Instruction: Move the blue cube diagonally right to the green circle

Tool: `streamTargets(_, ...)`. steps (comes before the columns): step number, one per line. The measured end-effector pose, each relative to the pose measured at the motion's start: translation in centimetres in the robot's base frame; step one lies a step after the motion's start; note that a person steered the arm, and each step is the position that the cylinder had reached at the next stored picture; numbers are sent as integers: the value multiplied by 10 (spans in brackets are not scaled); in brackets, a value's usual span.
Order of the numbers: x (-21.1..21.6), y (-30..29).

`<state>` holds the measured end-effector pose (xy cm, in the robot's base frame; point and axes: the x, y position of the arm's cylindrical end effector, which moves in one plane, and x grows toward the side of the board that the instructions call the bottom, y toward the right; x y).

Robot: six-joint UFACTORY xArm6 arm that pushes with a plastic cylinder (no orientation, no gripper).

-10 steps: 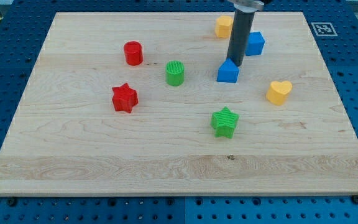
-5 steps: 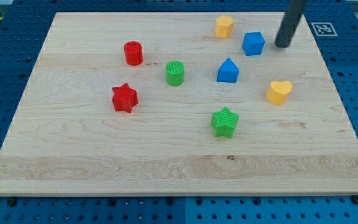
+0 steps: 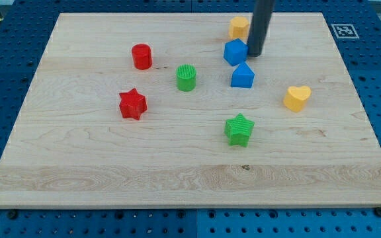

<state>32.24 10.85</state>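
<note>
My tip touches the blue cube's right side.

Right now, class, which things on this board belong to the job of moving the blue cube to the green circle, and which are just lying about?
Job: blue cube, green circle, my tip at the cube's right.

Lying about: blue house-shaped block, red cylinder, red star, green star, yellow heart, yellow block.

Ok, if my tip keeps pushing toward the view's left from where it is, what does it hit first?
Your tip sits at the blue cube's right side, apparently touching, so the cube comes first. Beyond it, leftward, the green cylinder lies lower and the red cylinder roughly level, though depth is uncertain.
</note>
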Motion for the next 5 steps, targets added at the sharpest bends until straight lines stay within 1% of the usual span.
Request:
streamTargets(1,1,-36)
streamTargets(2,1,-24)
streamTargets(3,22,-22)
streamTargets(4,34,-44)
streamTargets(5,20,-99)
